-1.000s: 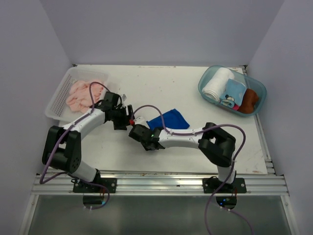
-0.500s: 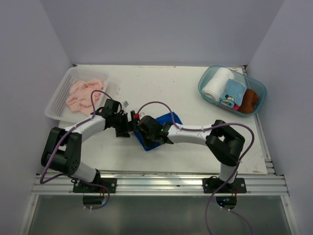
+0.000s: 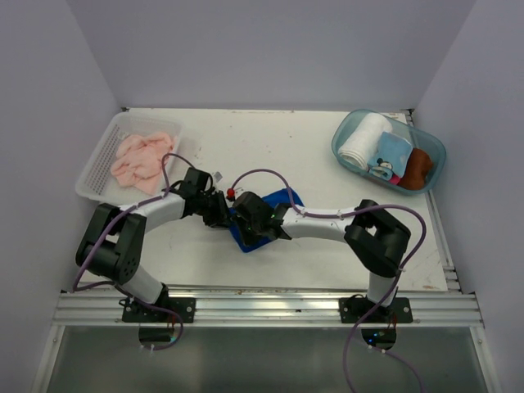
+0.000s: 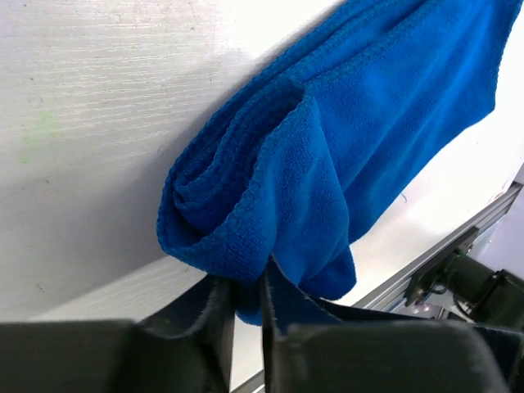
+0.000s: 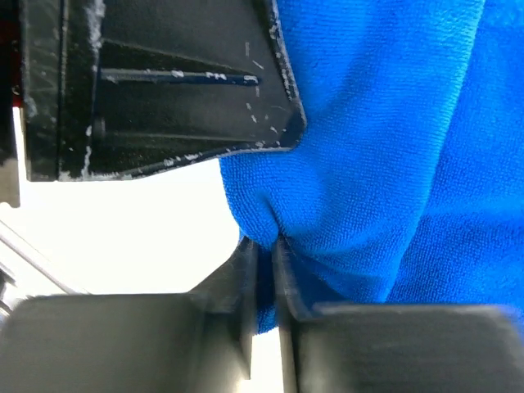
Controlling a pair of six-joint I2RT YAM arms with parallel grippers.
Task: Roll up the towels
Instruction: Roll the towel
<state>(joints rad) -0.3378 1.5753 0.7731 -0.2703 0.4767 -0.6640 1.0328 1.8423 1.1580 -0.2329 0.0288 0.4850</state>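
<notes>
The royal blue towel lies folded over near the middle of the table, mostly hidden under both gripper heads. My left gripper reaches it from the left. In the left wrist view the left gripper is shut on a fold of the blue towel, which curls into a loose roll. My right gripper meets it from the right. The right wrist view shows the right gripper shut on a pinch of the blue towel. The pale pink towel lies crumpled in the white basket.
A teal bin at the back right holds a rolled white towel, a light blue printed cloth and a brown item. An aluminium rail runs along the front edge. The left gripper's black body fills the right wrist view's top left.
The right gripper held the blue towel's edge roughly in place. The left gripper moved right to the towel, opened wide, then closed on its fold.
</notes>
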